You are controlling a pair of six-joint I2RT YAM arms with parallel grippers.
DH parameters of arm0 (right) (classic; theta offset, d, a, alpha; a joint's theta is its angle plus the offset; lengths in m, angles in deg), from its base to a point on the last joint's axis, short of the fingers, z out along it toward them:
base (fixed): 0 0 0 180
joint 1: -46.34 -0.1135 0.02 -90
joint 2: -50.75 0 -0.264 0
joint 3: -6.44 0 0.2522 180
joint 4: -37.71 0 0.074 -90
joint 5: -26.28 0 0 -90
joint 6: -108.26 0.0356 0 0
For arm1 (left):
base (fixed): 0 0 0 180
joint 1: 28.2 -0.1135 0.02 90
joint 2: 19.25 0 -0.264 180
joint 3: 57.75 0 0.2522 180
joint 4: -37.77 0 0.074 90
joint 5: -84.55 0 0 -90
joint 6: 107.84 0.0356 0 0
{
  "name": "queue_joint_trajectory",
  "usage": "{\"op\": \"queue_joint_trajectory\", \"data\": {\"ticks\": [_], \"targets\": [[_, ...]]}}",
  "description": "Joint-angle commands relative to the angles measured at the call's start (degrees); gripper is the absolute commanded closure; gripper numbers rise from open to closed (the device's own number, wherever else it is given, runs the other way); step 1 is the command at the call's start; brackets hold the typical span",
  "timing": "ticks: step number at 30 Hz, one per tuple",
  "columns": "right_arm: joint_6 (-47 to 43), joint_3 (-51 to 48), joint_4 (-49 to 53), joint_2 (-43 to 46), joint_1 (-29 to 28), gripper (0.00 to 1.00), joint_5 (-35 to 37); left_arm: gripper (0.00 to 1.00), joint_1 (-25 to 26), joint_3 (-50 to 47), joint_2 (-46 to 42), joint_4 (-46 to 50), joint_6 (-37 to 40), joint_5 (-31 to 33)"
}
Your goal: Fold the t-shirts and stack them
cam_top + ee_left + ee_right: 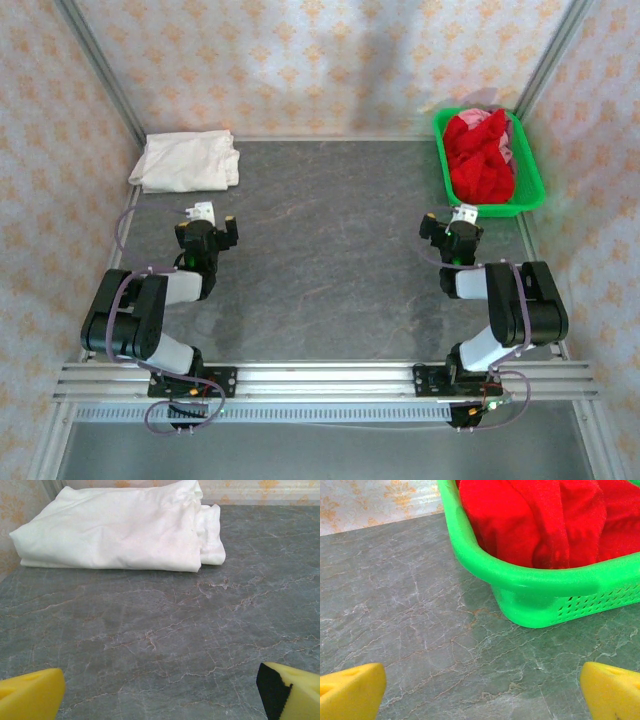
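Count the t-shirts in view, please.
3: a folded cream-white t-shirt at far left; a bright red t-shirt heaped in the green tray at far right; a pink one peeking out beside it. Others may be hidden underneath.

Bare grey marbled tabletop [160,645] lies open between my left fingers [30,695]; a folded cream-white cloth t-shirt [115,530] blocks farther ahead. Ahead-right of my right fingers [350,692], a green plastic basket [530,592] bars the way.

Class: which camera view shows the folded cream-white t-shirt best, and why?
The left wrist view: the cream-white t-shirt lies close ahead, its folded layers and edges clear. The top external view shows it small, in the far left corner. The right wrist view faces the green tray instead.
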Motion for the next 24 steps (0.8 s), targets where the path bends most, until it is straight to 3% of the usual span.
{"op": "queue_joint_trajectory", "data": {"ticks": [1, 9, 11, 14, 17, 19, 22, 24], "targets": [[0.7, 0.4, 0.1, 0.0, 0.7, 0.01, -1.3, 0.00, -0.1, 1.3, 0.1, 1.3, 0.2, -0.1], [0.8, 0.5, 0.3, 0.1, 0.9, 0.01, -1.4, 0.00, -0.2, 1.3, 0.1, 1.4, 0.2, -0.3], [1.0, 0.9, 2.1, 2.9, 0.3, 0.06, 1.8, 0.00, 0.4, 1.5, -1.1, 2.1, 1.5, -0.9], [3.3, 7.8, 23.8, 15.7, -1.8, 0.09, 9.7, 0.00, 7.3, 8.9, -13.9, 21.2, 4.7, 6.7], [6.2, 19.8, 38.7, 17.8, -1.8, 0.09, 6.5, 0.00, 9.3, 16.0, -20.4, 26.2, -0.3, -0.2], [12.3, 32.3, 51.9, 12.6, -0.8, 0.08, 9.0, 0.00, 11.8, 25.5, -17.4, 33.3, -3.3, -3.5], [22.2, 46.5, 62.3, 3.6, 6.5, 0.07, -1.6, 0.00, 19.6, 38.7, -8.8, 40.0, -2.0, -2.6], [24.6, 55.0, 67.8, -2.7, 9.6, 0.06, -3.5, 0.00, 23.9, 47.2, -1.5, 43.3, -1.1, -4.9]]}}
